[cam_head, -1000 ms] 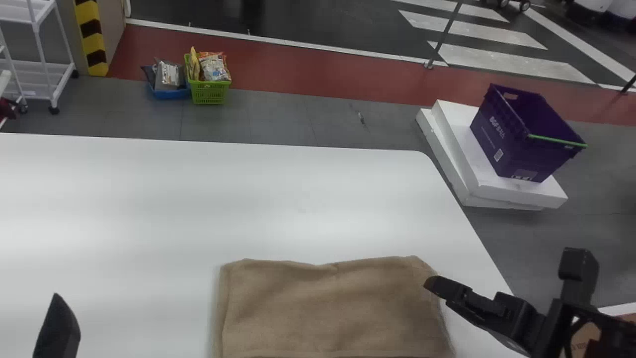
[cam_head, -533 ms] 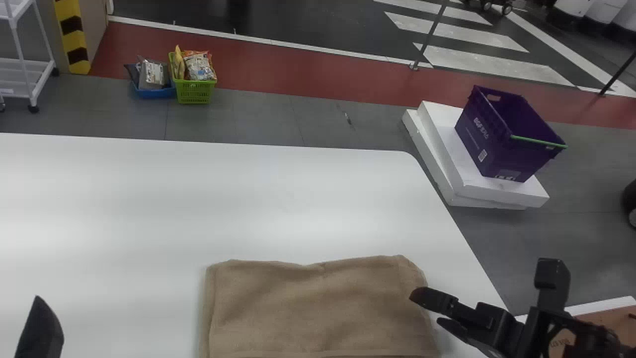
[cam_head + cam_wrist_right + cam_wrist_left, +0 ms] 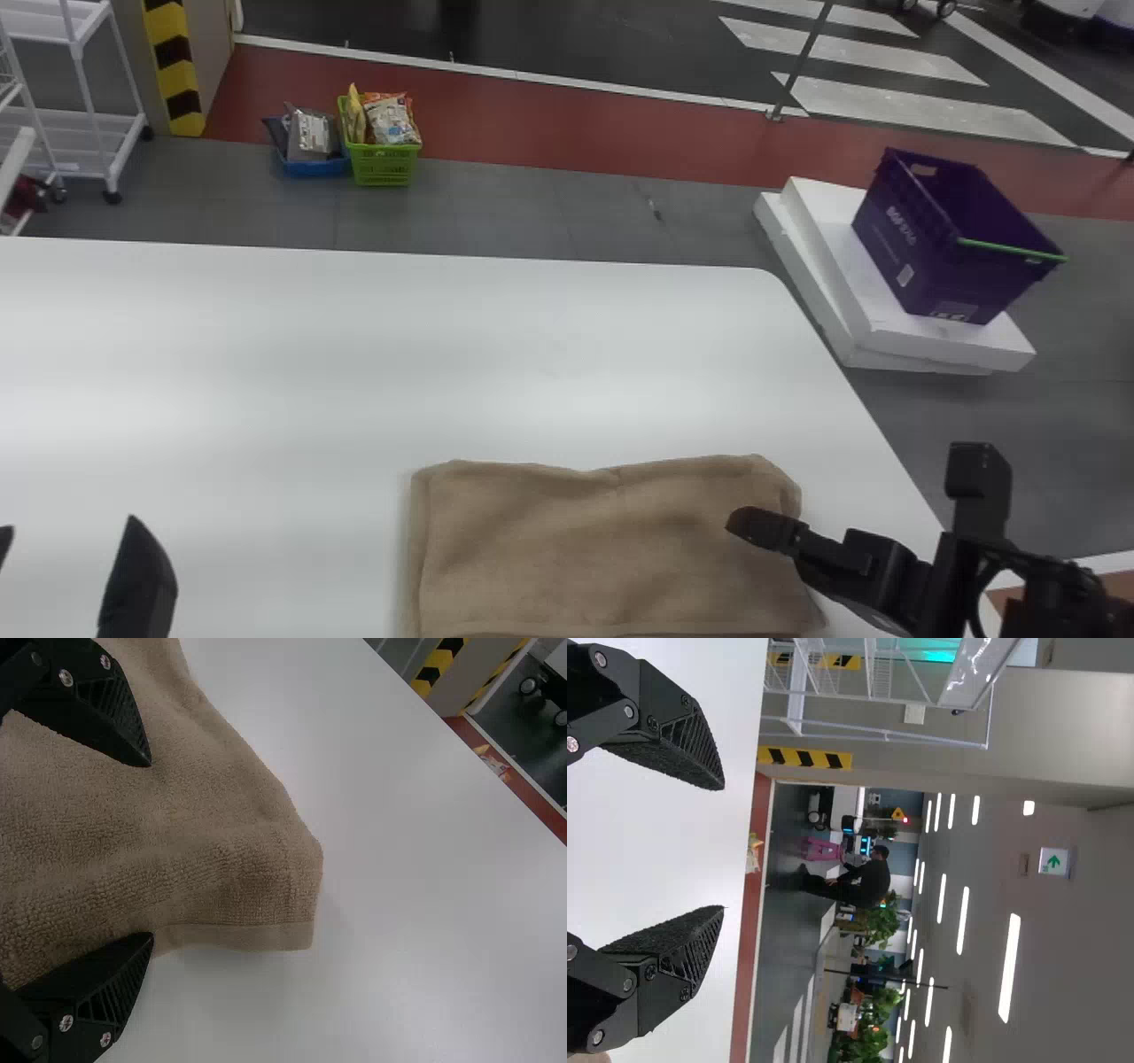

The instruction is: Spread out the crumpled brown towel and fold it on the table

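The brown towel lies spread in a rough rectangle near the table's front, its far edge slightly wavy. Over its right part reaches my right gripper. In the right wrist view the right gripper is open, its fingers apart above the towel, one of them close to a hemmed edge by a corner. My left gripper is off to the left of the towel, above bare table; in the left wrist view the left gripper has its fingers wide apart with nothing between them.
The white table extends left of and beyond the towel. Past its right edge, a purple crate stands on white slabs. Green and blue baskets sit on the floor behind, with a white cart at the far left.
The head view has swung right, then back left. Relative to the towel, my right gripper has moved left, from its right edge to over the cloth. The towel keeps its shape.
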`<state>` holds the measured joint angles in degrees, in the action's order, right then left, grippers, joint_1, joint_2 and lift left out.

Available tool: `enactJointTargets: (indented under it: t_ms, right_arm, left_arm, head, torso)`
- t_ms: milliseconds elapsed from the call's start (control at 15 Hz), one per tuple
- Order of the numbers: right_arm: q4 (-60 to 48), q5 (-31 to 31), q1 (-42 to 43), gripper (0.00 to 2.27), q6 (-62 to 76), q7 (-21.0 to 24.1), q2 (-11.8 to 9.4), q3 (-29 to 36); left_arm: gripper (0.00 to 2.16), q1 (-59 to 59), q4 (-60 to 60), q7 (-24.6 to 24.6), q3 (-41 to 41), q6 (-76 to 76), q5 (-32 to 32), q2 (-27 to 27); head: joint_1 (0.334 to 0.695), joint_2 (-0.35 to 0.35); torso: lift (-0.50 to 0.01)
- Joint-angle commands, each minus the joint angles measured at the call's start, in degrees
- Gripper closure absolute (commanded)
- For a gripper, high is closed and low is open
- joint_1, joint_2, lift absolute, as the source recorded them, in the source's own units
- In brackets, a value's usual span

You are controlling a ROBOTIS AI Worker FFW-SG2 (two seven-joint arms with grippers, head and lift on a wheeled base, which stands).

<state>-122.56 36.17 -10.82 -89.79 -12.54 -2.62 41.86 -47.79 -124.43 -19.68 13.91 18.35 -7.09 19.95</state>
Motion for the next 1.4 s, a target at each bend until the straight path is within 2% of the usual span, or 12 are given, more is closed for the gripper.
enactJointTargets:
  t_ms: [0, 67, 200, 467, 733, 1067, 1333]
  right_arm:
    - [0.92, -0.66, 0.62, 0.33, -0.30, -0.21, -0.28, -1.26]
    - [0.92, -0.66, 0.62, 0.62, -0.30, -0.64, -0.36, -1.26]
    - [0.92, -0.66, 0.62, 1.46, -0.30, -1.17, -0.72, -0.91]
    - [1.63, -0.57, 0.62, 2.25, -0.30, -2.84, -1.51, 0.06]
    - [1.98, 1.54, 0.80, 2.25, -0.30, -3.55, -1.68, 3.66]
    - [-0.04, 5.58, 2.91, 2.25, -0.30, -3.19, -3.62, 7.27]
    - [-7.34, 10.86, 5.54, 2.25, -0.30, 2.52, -3.35, 4.19]
  left_arm:
    - [0.41, -0.02, -0.02, 0.00, -0.11, 0.15, -0.03, 0.00]
    - [0.41, -0.02, -0.02, 0.00, -0.11, 0.15, -0.03, 0.00]
    - [0.41, -0.02, -0.02, 0.00, -0.11, 0.32, 0.06, 0.00]
    - [0.41, -0.02, -0.02, 0.00, -0.19, 0.32, 0.06, -0.09]
    - [0.41, -0.02, -0.11, 0.00, -0.19, 0.15, 0.23, -0.18]
    - [0.41, -0.02, -0.29, 0.08, -0.02, -0.03, 0.50, -0.18]
    - [0.41, -0.11, -0.73, 0.08, 0.07, -0.38, 0.67, -0.09]
  head:
    - [0.695, -0.266]
    - [0.695, -0.262]
    - [0.695, -0.250]
    - [0.695, -0.256]
    - [0.695, -0.271]
    - [0.695, -0.314]
    - [0.695, -0.315]
  torso:
    - [-0.127]
    - [-0.127]
    - [-0.127]
    - [-0.127]
    - [-0.127]
    - [-0.127]
    - [-0.127]
